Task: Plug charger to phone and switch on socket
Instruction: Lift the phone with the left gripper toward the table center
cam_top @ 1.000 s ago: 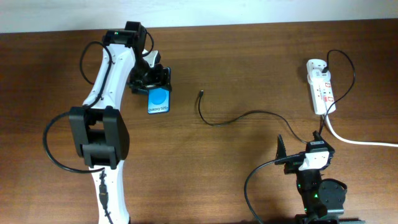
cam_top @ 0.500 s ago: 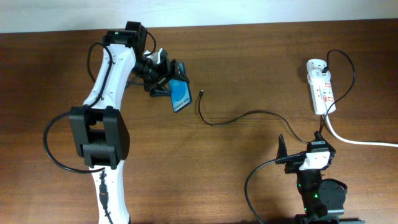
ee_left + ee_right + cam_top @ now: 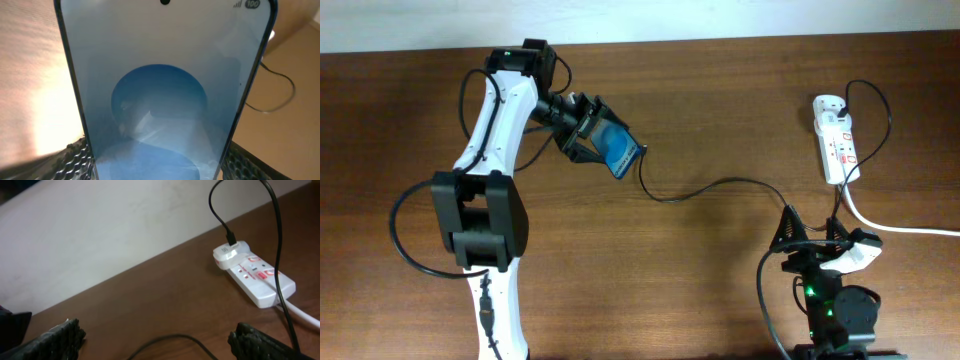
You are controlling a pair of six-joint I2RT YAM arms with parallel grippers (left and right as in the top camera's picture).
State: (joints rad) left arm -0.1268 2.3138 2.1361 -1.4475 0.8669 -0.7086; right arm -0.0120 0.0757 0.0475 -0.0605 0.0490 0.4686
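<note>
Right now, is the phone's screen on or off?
On. The phone shows a lit blue screen with status icons at its top in the left wrist view, gripped by the left claw.
</note>
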